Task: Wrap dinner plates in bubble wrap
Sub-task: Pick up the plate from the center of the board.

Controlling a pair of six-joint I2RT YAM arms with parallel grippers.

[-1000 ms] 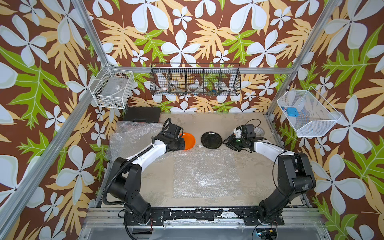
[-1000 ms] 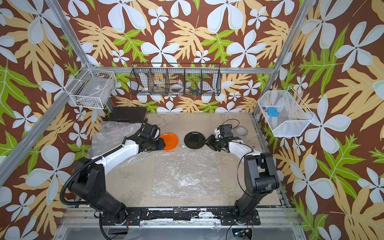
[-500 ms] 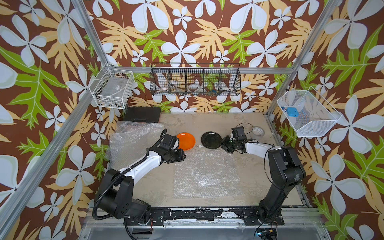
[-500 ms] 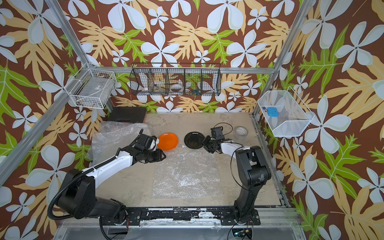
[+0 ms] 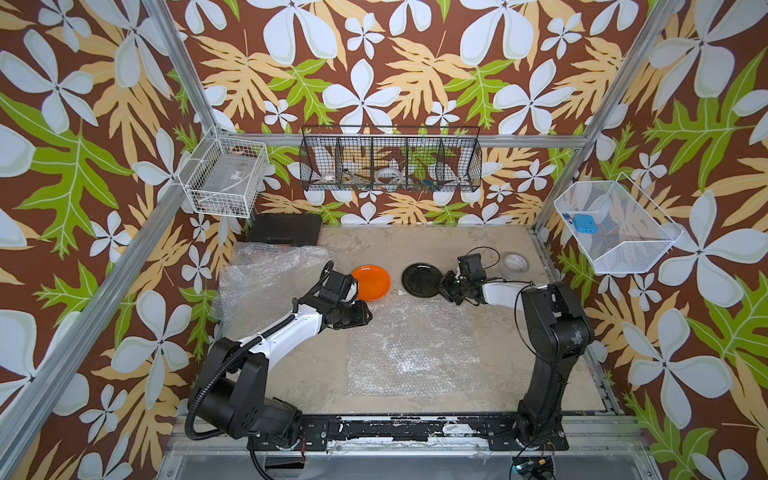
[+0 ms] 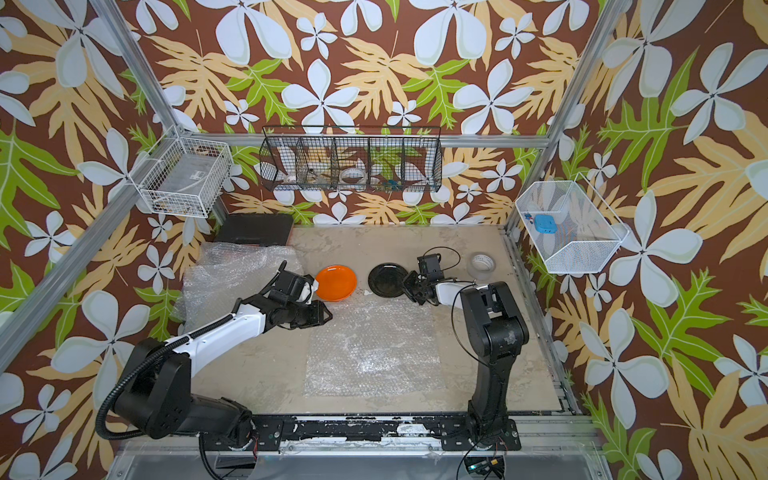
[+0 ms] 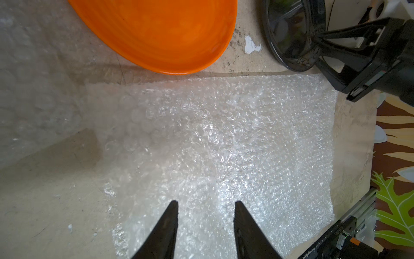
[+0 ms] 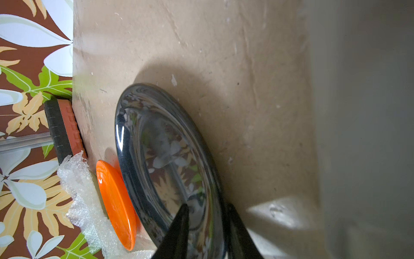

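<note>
The left tool (image 5: 365, 313) is hanging over the corner of a flat bubble wrap sheet (image 5: 415, 349) nearest the orange plate (image 5: 371, 282). Its two dark, pointed fingers (image 7: 165, 228) are spread apart and gripping nothing. The clear sheet is lying on the sandy-beige tabletop (image 5: 415, 245). The round, shallow, smooth plate is resting on bare tabletop just beyond the sheet's edge, a little ahead of that tool. On the tool's outer side, crumpled bubble wrap (image 5: 266, 282) is lying in loose, cloudy folds.

The right tool (image 5: 446, 286) is meeting the glossy black plate (image 5: 420, 279), which is sitting beside the orange one without touching it. In the right wrist view its fingers (image 8: 177, 231) are straddling the plate's rim, one over the dish and one outside it. They are closing but not yet pinching the rim.

Only that wrist view is catching the wallpaper's flowers mirrored in the black glaze, and a ribbed red-orange edge on the black case (image 8: 65, 130) by the wall. The left wrist view alone is resolving the sheet's small, glinting bubbles. Only the top views are showing a white tape roll (image 5: 515, 264) standing on the tabletop behind the right tool.
</note>
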